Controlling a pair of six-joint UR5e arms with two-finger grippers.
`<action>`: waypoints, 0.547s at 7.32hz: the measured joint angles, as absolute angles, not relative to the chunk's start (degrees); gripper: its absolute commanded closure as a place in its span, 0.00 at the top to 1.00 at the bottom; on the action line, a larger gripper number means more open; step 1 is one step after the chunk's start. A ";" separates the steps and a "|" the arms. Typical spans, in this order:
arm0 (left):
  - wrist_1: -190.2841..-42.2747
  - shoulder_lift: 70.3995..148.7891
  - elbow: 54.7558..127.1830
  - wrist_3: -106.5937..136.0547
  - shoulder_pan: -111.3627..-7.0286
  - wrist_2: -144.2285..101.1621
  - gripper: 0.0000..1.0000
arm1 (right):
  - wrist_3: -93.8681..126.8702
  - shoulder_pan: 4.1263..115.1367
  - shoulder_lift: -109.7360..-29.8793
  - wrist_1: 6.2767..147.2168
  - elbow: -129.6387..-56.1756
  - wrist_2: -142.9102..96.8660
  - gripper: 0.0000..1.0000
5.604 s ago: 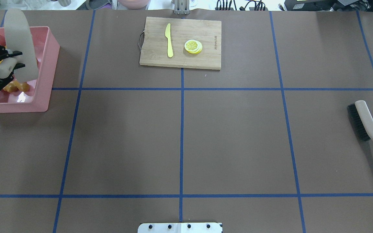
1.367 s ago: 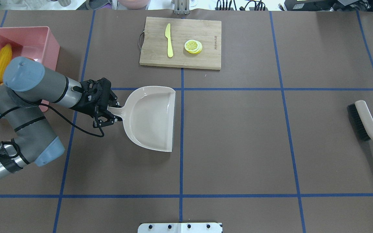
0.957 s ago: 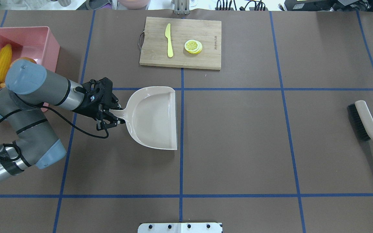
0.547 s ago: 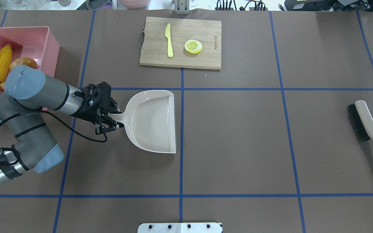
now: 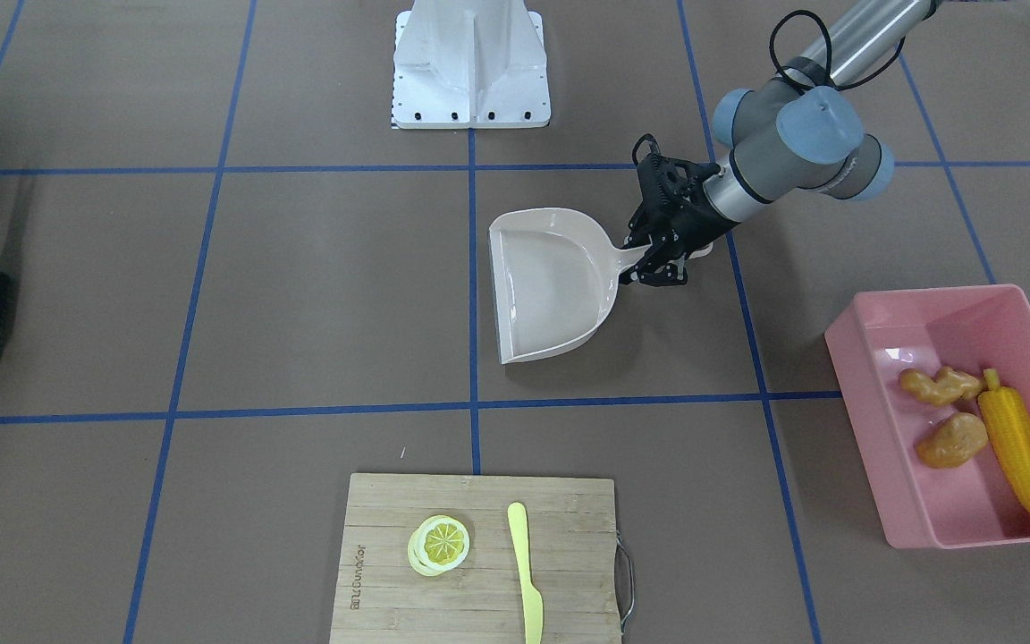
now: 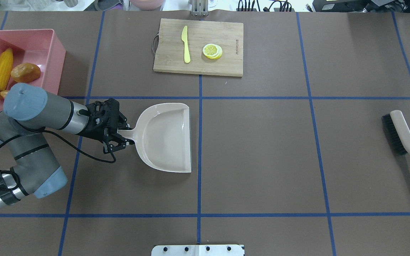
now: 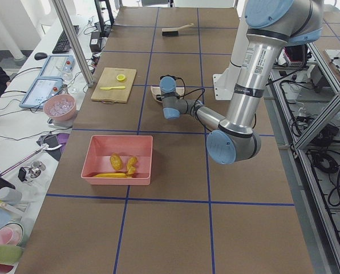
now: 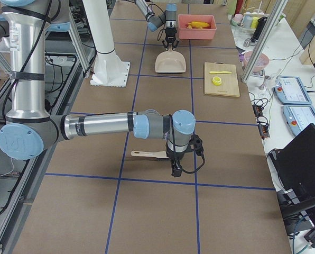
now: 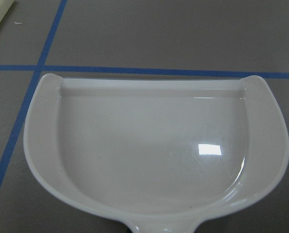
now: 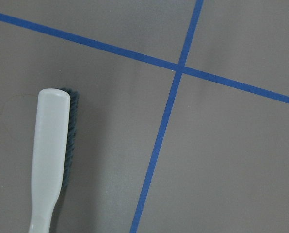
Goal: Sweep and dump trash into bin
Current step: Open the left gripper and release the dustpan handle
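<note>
Grips the empty dustpan point(image 6: 166, 137) by its handle in the left claw point(image 6: 125, 137), low at the desk point(image 6: 262, 160); cannot tell whether the right claw point(image 8: 174, 170) is closed. Leaves corn cob point(image 6: 0, 73), potato point(image 6: 26, 72) and ginger root point(image 5: 940, 385) inside the bin point(image 6: 57, 53). Could clatter or skid the pan if let go before lying flat.

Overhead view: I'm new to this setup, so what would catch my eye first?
The left gripper holds an empty beige dustpan by its handle near the table's middle. The pink bin at the far left corner holds the corn cob, potato and ginger root.
</note>
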State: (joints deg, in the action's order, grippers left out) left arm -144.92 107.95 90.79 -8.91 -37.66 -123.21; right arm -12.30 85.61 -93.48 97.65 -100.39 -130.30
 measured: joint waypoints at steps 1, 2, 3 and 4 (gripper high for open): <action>-144.98 107.94 90.79 -8.90 -37.49 -123.10 0.00 | -12.32 85.60 -93.51 97.65 -100.40 -130.30 1.00; -144.99 107.94 90.79 -8.93 -37.31 -123.07 0.00 | -12.34 85.61 -93.51 97.65 -100.37 -130.28 1.00; -144.96 108.05 90.79 -8.98 -37.13 -123.05 0.00 | -12.33 85.61 -93.51 97.65 -100.37 -130.28 1.00; -144.94 108.21 90.79 -9.02 -36.92 -123.00 0.00 | -12.31 85.60 -93.52 97.65 -100.36 -130.31 1.00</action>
